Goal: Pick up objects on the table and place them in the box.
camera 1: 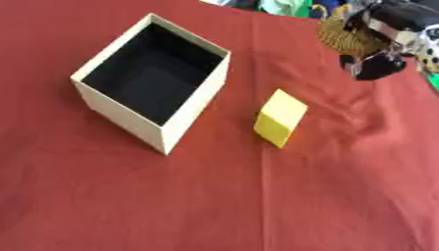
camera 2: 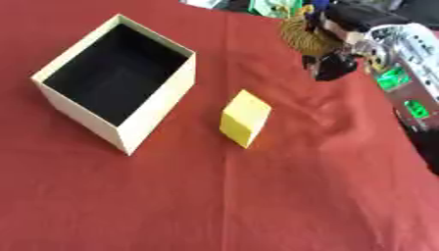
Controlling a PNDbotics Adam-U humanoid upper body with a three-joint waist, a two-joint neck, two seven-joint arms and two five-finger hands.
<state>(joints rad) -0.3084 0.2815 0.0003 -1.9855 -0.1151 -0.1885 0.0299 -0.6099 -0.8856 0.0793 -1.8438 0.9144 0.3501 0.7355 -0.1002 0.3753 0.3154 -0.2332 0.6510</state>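
Your right arm (camera 2: pixel 403 63) comes in from the right edge, forearm angled up and inward, silver casing and green lights showing in the right eye view. Your right hand (camera 1: pixel 375 64) hangs at the end of it, a dark blurred shape low over the cloth near the far right edge. Its fingers can't be made out. Your left arm isn't showing at all.

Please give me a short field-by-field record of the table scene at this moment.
surface: red cloth
box: cream box, open top, dark inside, nothing visible in it, on the left
object: yellow block, on the cloth just right of the box, apart from it
right robot hand: right robot hand at upper right, beyond the block, not touching it; fingers unclear
left robot hand: not in view
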